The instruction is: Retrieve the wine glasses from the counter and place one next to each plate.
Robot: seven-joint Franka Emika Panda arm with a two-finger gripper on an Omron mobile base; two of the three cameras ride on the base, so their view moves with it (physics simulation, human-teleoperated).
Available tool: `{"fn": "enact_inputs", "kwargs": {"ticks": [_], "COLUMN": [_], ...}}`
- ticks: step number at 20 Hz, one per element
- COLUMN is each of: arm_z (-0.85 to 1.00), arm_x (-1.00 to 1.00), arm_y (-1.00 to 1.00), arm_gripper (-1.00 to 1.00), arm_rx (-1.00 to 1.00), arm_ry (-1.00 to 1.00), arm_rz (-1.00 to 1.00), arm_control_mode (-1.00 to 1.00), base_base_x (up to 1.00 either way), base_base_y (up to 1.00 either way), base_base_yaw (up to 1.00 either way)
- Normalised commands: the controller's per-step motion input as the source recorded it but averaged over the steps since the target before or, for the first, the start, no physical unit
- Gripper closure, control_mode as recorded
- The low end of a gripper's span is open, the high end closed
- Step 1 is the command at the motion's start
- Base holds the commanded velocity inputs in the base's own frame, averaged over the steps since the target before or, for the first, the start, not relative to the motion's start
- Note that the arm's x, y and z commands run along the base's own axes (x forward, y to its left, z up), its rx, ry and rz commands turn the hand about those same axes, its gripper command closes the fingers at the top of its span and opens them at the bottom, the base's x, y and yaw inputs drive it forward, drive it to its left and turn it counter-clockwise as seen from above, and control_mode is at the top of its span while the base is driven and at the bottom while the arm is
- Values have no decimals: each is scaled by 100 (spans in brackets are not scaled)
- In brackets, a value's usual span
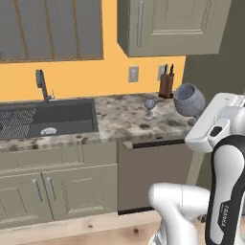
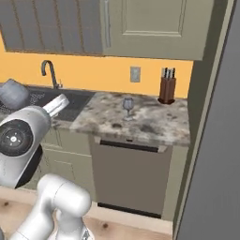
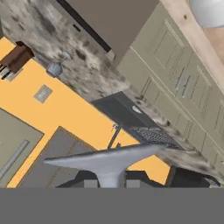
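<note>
Here, in the left base view, one glass (image 1: 190,100) is carried high in the air near the arm's white wrist, tilted so its bowl leans left and up, in front of the dark wall right of the knife block (image 1: 166,84). The second glass (image 1: 150,107) stands upright on the counter (image 1: 125,119), just left of and in front of the block, well right of the sink (image 1: 48,118) and its faucet (image 1: 42,84). The gripper itself is hidden behind the wrist here, so this view cannot say how its jaws stand. In the right base view, the carried glass (image 2: 14,94) shows at the far left, above the arm's round joint, over the sink area; the standing glass (image 2: 127,108) is mid-counter, left of the block (image 2: 167,88) and below the wall outlet (image 2: 135,74). In the hand view, which is rolled, the round foot (image 3: 107,157) of the held glass spreads wide just above the gripper (image 3: 110,183), its stem dropping between the fingers, which are clamped on it. The other glass (image 3: 55,68) is small on the granite near the block (image 3: 15,59).
</note>
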Motion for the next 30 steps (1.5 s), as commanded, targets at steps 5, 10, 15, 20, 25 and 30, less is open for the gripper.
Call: {"fn": "enact_inputs", "kwargs": {"ticks": [5,10,15,20,25,30], "arm_z": [0,0,0,0,0,0], "arm_x": [0,0,0,0,0,0], "arm_y": [0,0,0,0,0,0], "arm_gripper": [100,100,100,100,100,100], "arm_rx": [0,0,0,0,0,0], "arm_ry": [0,0,0,0,0,0], "arm_rz": [0,0,0,0,0,0], "arm_control_mode": [100,100,100,100,100,100], "base_base_x": [0,0,3,14,74,62], "base_base_y": [0,0,0,0,1,0], "base_base_yaw": [76,83,83,77,71,65]}}
